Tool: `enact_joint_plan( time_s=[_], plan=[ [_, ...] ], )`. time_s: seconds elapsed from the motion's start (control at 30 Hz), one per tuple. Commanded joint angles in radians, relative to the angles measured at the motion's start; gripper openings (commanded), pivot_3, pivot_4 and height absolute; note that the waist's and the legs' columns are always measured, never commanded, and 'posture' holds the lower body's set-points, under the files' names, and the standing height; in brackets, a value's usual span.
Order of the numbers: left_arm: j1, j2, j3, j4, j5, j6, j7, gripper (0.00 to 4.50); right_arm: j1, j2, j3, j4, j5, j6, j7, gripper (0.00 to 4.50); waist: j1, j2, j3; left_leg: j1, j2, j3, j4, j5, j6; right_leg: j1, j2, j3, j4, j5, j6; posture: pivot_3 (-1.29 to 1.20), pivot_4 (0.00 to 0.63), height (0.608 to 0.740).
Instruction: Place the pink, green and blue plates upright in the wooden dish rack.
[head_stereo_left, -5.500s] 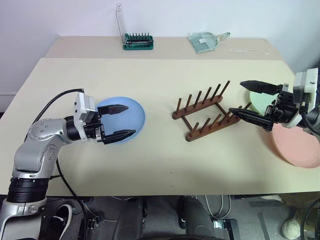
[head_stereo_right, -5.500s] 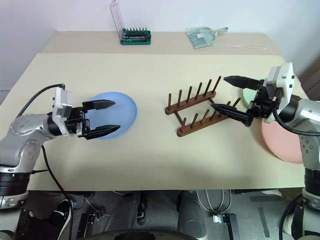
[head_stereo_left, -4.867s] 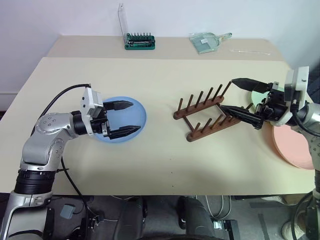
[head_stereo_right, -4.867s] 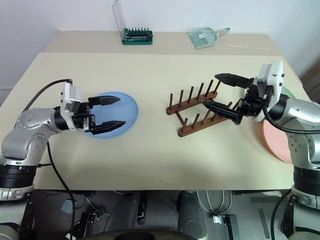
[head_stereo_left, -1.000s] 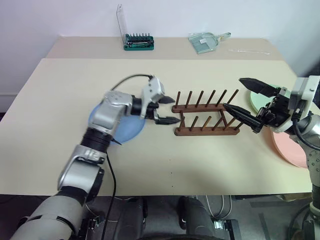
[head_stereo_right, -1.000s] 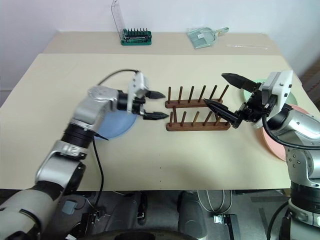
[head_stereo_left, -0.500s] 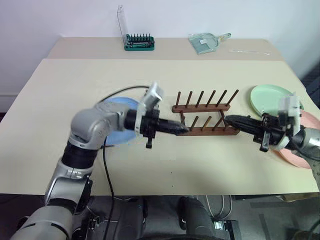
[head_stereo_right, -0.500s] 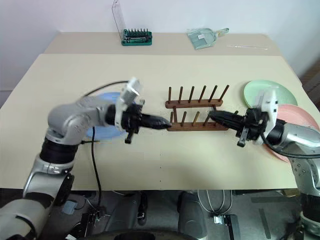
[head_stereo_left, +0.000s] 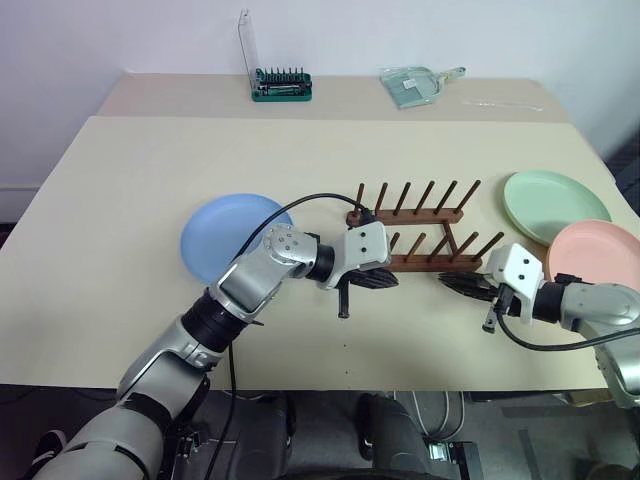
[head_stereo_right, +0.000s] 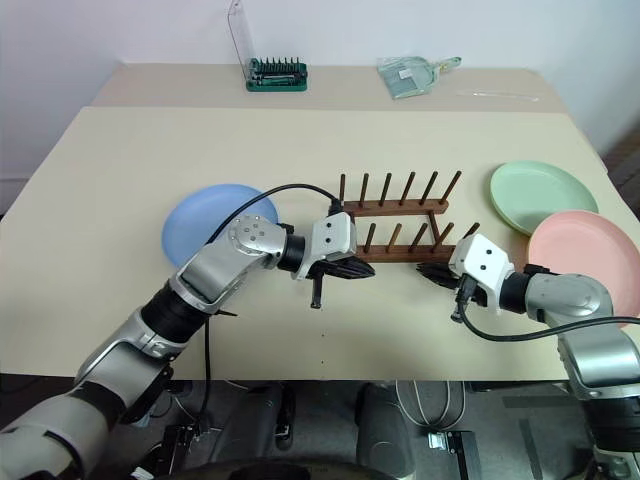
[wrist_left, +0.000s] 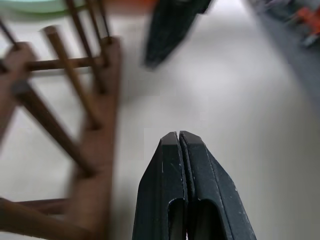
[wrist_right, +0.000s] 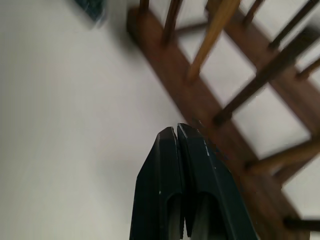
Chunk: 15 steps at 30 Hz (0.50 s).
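Both pincers are pressed shut and empty: left gripper (head_stereo_left: 385, 279) and right gripper (head_stereo_left: 452, 284) sit low at the near rail of the wooden dish rack (head_stereo_left: 415, 231). Blue plate (head_stereo_left: 225, 245) lies flat left of it; green plate (head_stereo_left: 548, 205) and pink plate (head_stereo_left: 600, 255) right. No writing is legible.

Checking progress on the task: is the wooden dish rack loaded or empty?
Empty. The wooden dish rack has bare pegs; the blue plate, green plate and pink plate lie flat on the table.
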Motion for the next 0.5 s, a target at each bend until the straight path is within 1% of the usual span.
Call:
enact_joint_plan(
  time_s=[0.03,0.17,0.27,0.37,0.5],
  plan=[
    [-0.016,-0.016,0.002,0.011,0.038,-0.018,0.018,0.00,-0.029,0.006,0.015,0.055,-0.075,-0.068,-0.044,0.04,0.000,0.000,0.000,0.000,0.000,0.000,0.000,0.000,0.000,0.000,0.000,0.000,0.000,0.000,0.000,0.00,0.150,0.724],
    [-0.003,-0.001,-0.039,0.048,0.110,-0.054,0.012,0.00,-0.059,0.033,0.029,0.111,-0.107,-0.113,-0.079,0.04,0.000,0.000,0.000,0.000,0.000,0.000,0.000,0.000,0.000,0.000,0.000,0.000,0.000,0.000,0.000,0.00,0.150,0.724],
    [-0.016,-0.007,-0.032,0.101,0.148,-0.077,0.037,0.00,-0.083,0.057,0.042,0.137,-0.121,-0.132,-0.096,0.04,0.000,0.000,0.000,0.000,0.000,0.000,0.000,0.000,0.000,0.000,0.000,0.000,0.000,0.000,0.000,0.00,0.150,0.724],
    [-0.046,-0.022,-0.021,0.181,0.190,-0.126,0.072,0.00,-0.104,0.070,0.060,0.172,-0.152,-0.163,-0.114,0.04,0.002,0.000,0.000,0.000,0.000,0.000,0.000,0.000,0.000,0.000,0.000,0.000,0.000,0.000,0.000,0.00,0.150,0.724],
    [-0.105,-0.056,0.003,0.335,0.235,-0.237,0.131,0.00,-0.154,0.080,0.076,0.230,-0.183,-0.195,-0.140,0.04,0.000,0.000,0.000,0.000,0.000,0.000,0.001,0.000,0.000,0.001,0.000,0.000,0.000,0.000,0.000,0.00,0.150,0.724]
  ],
)
